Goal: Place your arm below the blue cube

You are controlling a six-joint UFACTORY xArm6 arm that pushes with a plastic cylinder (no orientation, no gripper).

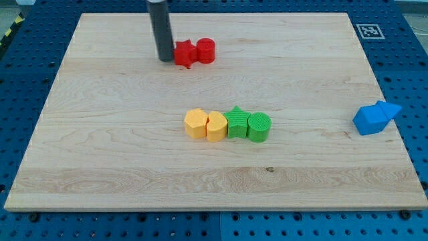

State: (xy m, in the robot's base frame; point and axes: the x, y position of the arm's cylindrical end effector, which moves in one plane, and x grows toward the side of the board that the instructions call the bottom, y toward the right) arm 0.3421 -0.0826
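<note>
The blue cube (370,121) lies at the view's right edge of the wooden board (120,161), touching a second blue block (389,110) on its upper right. My tip (164,59) is near the view's top left, just left of a red star-shaped block (184,53). The tip is far to the left of and above the blue cube.
A red cylinder (206,50) touches the red star's right side. In the middle a row runs left to right: a yellow hexagon block (196,123), a yellow block (216,126), a green star (237,123), a green cylinder (259,126). A marker tag (369,31) sits top right.
</note>
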